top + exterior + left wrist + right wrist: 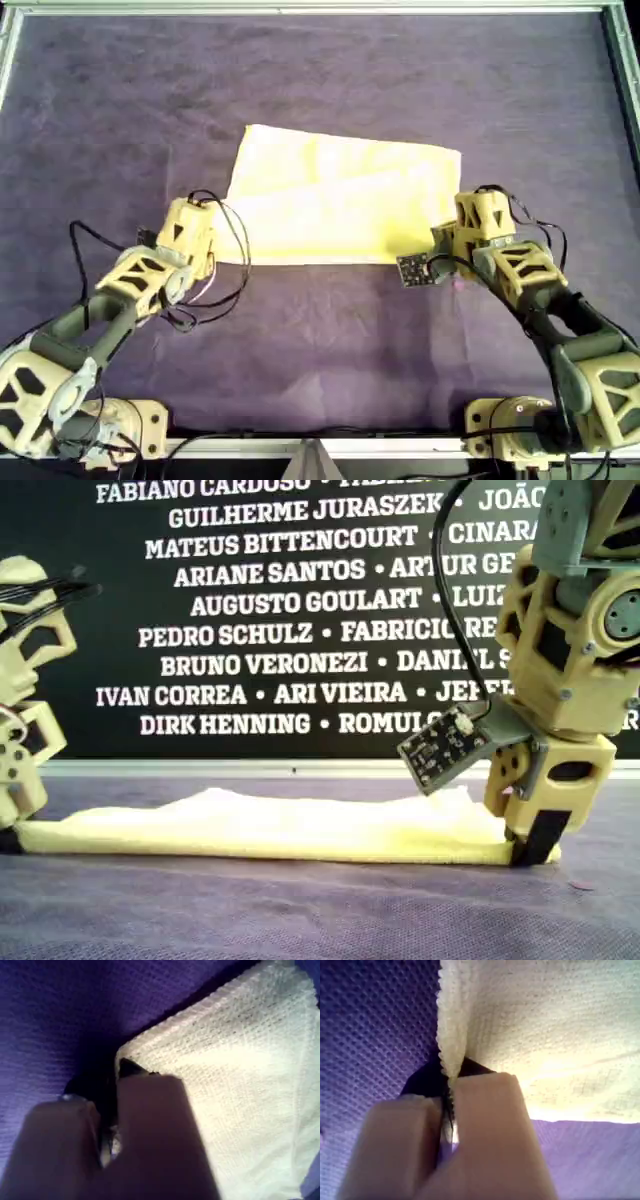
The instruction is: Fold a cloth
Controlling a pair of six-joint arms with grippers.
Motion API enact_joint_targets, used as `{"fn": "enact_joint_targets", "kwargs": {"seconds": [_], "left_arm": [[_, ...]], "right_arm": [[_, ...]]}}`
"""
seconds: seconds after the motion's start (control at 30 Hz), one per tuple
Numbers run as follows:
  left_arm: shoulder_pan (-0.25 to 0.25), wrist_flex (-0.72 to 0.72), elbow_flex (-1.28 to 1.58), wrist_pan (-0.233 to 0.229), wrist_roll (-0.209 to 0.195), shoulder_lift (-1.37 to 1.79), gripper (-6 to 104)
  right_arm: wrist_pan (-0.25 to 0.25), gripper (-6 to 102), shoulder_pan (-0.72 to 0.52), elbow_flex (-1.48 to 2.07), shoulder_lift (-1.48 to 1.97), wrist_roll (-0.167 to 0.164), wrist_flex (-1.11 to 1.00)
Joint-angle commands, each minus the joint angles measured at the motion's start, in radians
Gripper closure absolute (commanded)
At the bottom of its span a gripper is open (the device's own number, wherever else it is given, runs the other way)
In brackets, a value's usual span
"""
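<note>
Cloth (340,200), pale yellow, folded double, lay mid-table on purple covering (320,330) in the overhead view. Corner at 7 o'clock pinched in left gripper (107,1110); corner at 5 o'clock clamped in right gripper (447,1110). Fingertips visible in both wrist views. Backdrop names (300,605) fully readable: "PEDRO SCHULZ", "BRUNO VERONEZI", "DIRK HENNING".

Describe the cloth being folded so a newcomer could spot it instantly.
Start from the dark purple table covering that fills the framed tabletop. Near its middle in the overhead view lies the cloth, between the two arms, with the left pincer and right pincer at its near corners. It alone is pale yellow, thin and plain.
</note>
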Motion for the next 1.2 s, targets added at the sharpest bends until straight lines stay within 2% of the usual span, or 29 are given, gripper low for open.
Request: {"fn": "enact_joint_targets", "kwargs": {"seconds": [0.0, 0.1, 0.2, 0.23, 0.33, 0.43, 0.83, 1.03, 1.17], "left_arm": [[-0.02, -0.005, 0.002, 0.002, 0.0, 0.098, 96], [-0.02, -0.003, 0.008, 0.002, 0.003, 0.16, 90], [-0.02, 0.0, 0.038, 0.002, 0.005, 0.259, 72], [-0.02, 0.003, 0.064, 0.002, 0.017, 0.307, 65], [-0.028, 0.008, 0.155, 0.002, 0.021, 0.479, 51], [-0.037, 0.008, 0.273, -0.002, 0.021, 0.658, 48], [-0.02, 0.006, 0.621, -0.018, 0.021, 1.473, 48], [-0.02, 0.006, 0.673, -0.018, 0.02, 1.474, 48], [-0.02, 0.005, 0.699, -0.018, 0.02, 1.476, 47]], "right_arm": [[-0.002, 96, 0.002, -0.026, 0.067, 0.002, -0.054], [-0.002, 89, 0.002, -0.026, 0.069, -0.008, -0.081], [-0.002, 72, 0.003, -0.006, 0.11, -0.014, -0.072], [-0.002, 65, 0.003, 0.003, 0.135, -0.015, -0.066], [-0.002, 48, 0.002, 0.063, 0.252, -0.017, -0.064], [-0.002, 37, 0.002, 0.146, 0.399, -0.017, -0.064], [0.017, 36, -0.017, 0.624, 1.184, -0.017, -0.063], [0.017, 36, -0.017, 0.897, 1.572, -0.015, -0.075], [0.018, 35, -0.02, 0.931, 1.617, -0.018, -0.067]]}}
